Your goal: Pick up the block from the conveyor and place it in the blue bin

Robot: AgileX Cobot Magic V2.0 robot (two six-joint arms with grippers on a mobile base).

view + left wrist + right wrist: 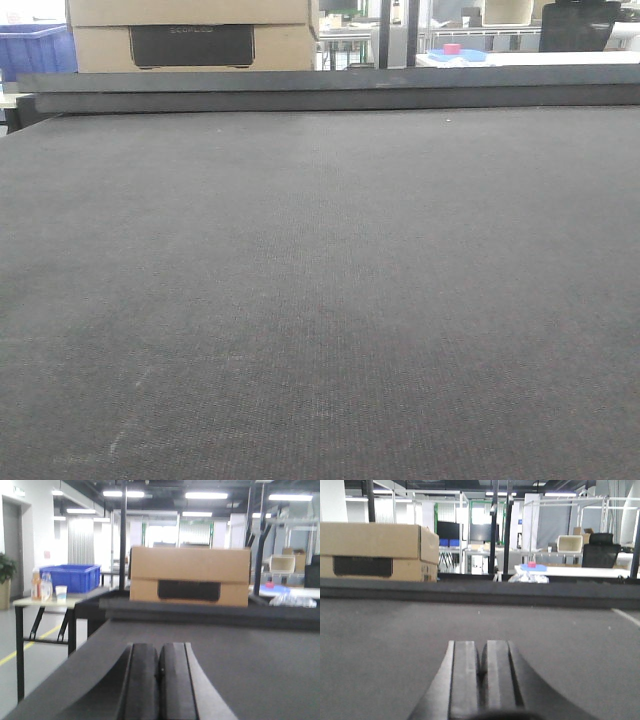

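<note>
The conveyor [320, 300] is a wide dark grey woven belt that fills the front view, with a dark rail [330, 88] along its far edge. No block shows on the belt in any view. A blue bin [71, 577] stands on a side table to the far left in the left wrist view, and its corner shows in the front view [35, 48]. My left gripper [159, 652] is shut and empty, low over the belt. My right gripper [483, 652] is shut and empty, also low over the belt. Neither gripper shows in the front view.
A cardboard box [192, 35] sits beyond the far rail; it also shows in the left wrist view [189, 576] and the right wrist view [377, 551]. A small table [45, 601] with bottles and a cup holds the bin. Racks and benches stand behind.
</note>
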